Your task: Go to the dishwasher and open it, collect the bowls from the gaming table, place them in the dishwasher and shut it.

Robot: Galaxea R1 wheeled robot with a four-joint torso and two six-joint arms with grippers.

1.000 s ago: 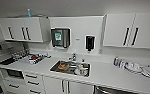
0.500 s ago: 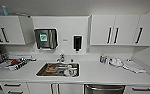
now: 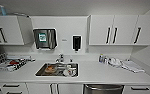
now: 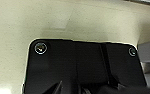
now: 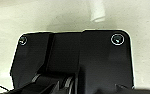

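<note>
Head view showed a kitchenette wall faced square-on. A long white countertop (image 3: 101,73) ran across the frame. Set into it, left of centre, was a rectangular stainless-steel sink (image 3: 57,69) holding unwashed items that could not be identified, with a chrome tap (image 3: 61,58) at its back edge. Toward the counter's left end lay a wire dish rack (image 3: 6,63) with mixed contents. Toward the right end, near the back edge, stood small bottles (image 3: 102,59), and beside them lay a white cloth or paper bundle (image 3: 131,66).

The grey stainless-steel dishwasher (image 3: 103,89) sat built in under the counter, right of the sink, its top band visible at the lower edge of the view; its door appeared closed. White drawer fronts with black handles (image 3: 12,87) flanked it below the counter.

On the wall above were white upper cabinets with black bar handles (image 3: 116,30), a steel paper-towel dispenser (image 3: 45,38) and a black soap dispenser (image 3: 76,43).

Both wrist views showed pale speckled floor behind the robot's own dark plate. Whether the left or the right gripper was open or closed could not be told.
</note>
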